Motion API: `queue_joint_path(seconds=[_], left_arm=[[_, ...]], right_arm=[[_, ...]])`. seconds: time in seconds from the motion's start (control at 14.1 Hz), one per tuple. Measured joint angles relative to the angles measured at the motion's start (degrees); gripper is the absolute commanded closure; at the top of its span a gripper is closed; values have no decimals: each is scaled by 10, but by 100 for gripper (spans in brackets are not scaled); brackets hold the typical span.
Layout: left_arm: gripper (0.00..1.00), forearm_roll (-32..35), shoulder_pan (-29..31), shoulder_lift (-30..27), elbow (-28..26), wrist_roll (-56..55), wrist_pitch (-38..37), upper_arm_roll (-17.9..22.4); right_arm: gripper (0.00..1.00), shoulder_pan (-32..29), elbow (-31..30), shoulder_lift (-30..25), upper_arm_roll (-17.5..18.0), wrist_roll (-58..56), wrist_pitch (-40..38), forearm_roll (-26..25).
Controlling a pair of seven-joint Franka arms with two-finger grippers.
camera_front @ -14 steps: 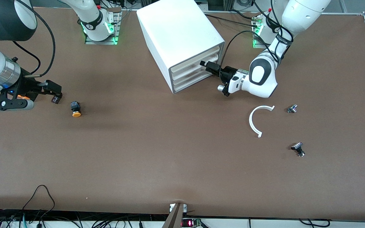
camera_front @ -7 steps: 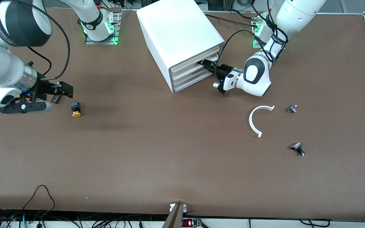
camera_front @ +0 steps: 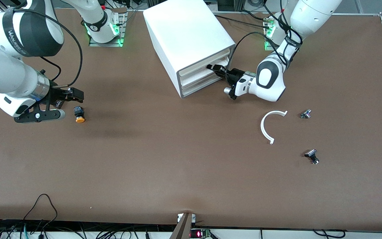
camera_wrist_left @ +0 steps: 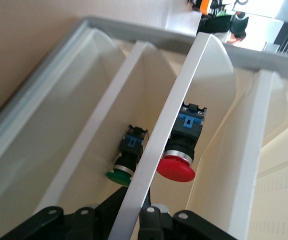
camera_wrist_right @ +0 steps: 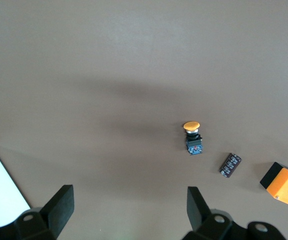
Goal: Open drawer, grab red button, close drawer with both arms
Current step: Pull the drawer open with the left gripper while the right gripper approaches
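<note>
Left hand (camera_front: 215, 68) pressed against the front of the white cabinet (camera_front: 186, 39), which stands at the middle of the tabletop's (camera_front: 177, 159) edge along the robots' bases. Fingers narrow, straddling the cream-white front lip of the middle drawer (camera_wrist_left: 176, 125), one finger on each side of it. Inside that drawer, seen from the left wrist: red-capped button (camera_wrist_left: 180, 157) lying on its side just past the lip, lengthwise along it; in the neighbouring compartment, a green-capped button (camera_wrist_left: 126, 162), likewise on its side.

Right hand (camera_front: 73, 96) high over the tabletop toward the right arm's end, fingers spread wide and holding nothing. Below it on the tabletop, an orange-capped button (camera_front: 79, 114); beside that, in the right wrist view, a small dark cylindrical part (camera_wrist_right: 230, 165) and an orange box (camera_wrist_right: 283, 183).

Toward the left arm's end: white curved plastic strip (camera_front: 270, 126), one small silver part (camera_front: 305, 114), one black-and-silver part (camera_front: 312, 156), all apart from one another.
</note>
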Motion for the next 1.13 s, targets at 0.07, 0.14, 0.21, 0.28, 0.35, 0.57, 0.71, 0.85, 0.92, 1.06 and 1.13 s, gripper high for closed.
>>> queue_joint_path(seconds=[0.07, 0.14, 0.21, 0.28, 0.35, 0.57, 0.71, 0.85, 0.92, 1.06, 1.13], left_arm=[[100, 0, 2, -1, 5, 4, 0, 11], [100, 0, 4, -2, 11, 10, 0, 23], [100, 0, 4, -2, 17, 15, 0, 36], [100, 3, 5, -3, 25, 17, 0, 48], [100, 10, 6, -3, 34, 18, -1, 59], [100, 39, 10, -3, 68, 18, 7, 96], [100, 58, 20, -3, 89, 18, 16, 109], [3, 66, 25, -3, 99, 18, 23, 113], [0, 67, 25, -3, 99, 18, 23, 113], [0, 67, 25, -3, 101, 18, 43, 113], [0, 67, 26, -3, 104, 17, 62, 114]], right_arm=[[0, 4, 0, 0, 0, -13, 0, 0], [0, 8, 0, 0, 1, -32, 0, 0], [0, 14, 0, 0, 1, -53, 0, 0], [0, 19, 0, 0, 1, -69, 0, 0], [0, 24, 1, 0, 2, -78, 0, 0], [0, 27, 3, -1, 3, -139, 1, 52], [0, 27, 12, -4, 4, -182, 8, 92], [0, 32, 27, -5, 14, -210, 9, 104], [0, 39, 34, -5, 25, -220, 11, 105], [0, 62, 42, -4, 36, -247, 18, 105], [0, 76, 43, -3, 38, -265, 30, 105]])
